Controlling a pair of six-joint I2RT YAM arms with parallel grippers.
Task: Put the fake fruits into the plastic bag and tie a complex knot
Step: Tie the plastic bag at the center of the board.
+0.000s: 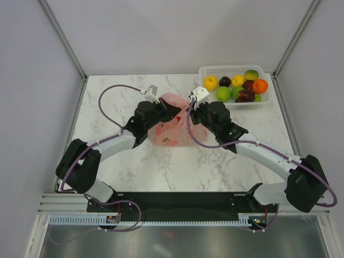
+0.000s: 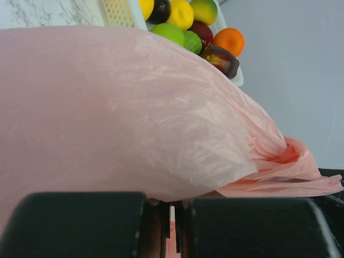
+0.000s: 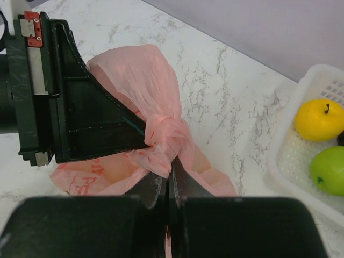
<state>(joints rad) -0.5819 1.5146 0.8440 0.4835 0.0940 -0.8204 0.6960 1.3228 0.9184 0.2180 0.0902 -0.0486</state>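
Note:
The pink plastic bag lies mid-table between both grippers, with a red and a green fake fruit showing dimly through it. Its handles are twisted into a knot. My left gripper is shut on pink plastic; in the left wrist view a thin strip sits between its jaws and the bag fills much of the frame. My right gripper is shut on the handle just below the knot, tip to tip with the left gripper. More fake fruits lie in the basket.
A white lattice basket stands at the back right corner holding yellow, green, orange and dark fruits. It shows in the left wrist view and the right wrist view. Walls close off the table's back and sides.

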